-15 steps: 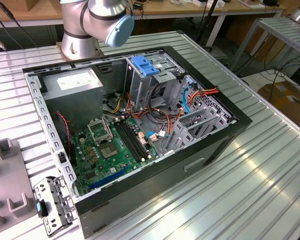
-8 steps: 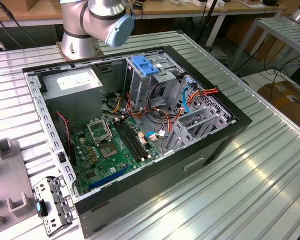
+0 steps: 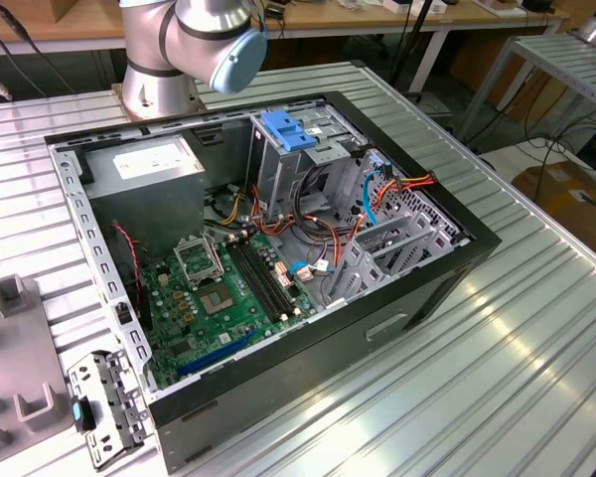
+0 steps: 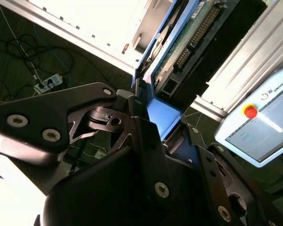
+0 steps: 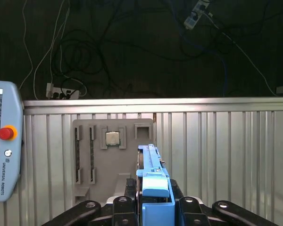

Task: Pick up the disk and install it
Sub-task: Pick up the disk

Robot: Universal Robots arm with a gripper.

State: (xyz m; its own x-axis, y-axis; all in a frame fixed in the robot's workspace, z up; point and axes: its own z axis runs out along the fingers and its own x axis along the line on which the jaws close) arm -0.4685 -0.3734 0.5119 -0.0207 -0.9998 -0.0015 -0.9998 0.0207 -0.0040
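We see the black metal gripper closed tight on the disk, a flat dark drive edged in a bright blue plastic carrier frame, held off the ribbed aluminium table and apart from the open black computer case.

As we judge it, the grip is on the narrow frame alone, so a knock or a skewed approach could tilt the disk in the fingers. If it met the grey metal drive cage off-square, the carrier could jam. The loose orange wires at two o'clock of the case could snag an edge.

The exterior view gives us the case itself; the silver arm rises at eleven o'clock of it, and the broad light-blue plastic latch plate sits at twelve. The second wrist view gives the disk's green circuit board face running away from the gripper. The first wrist view gives the frame edge-on, with a grey fixture plate beyond. Both wrist views catch the white teach pendant with its red button.
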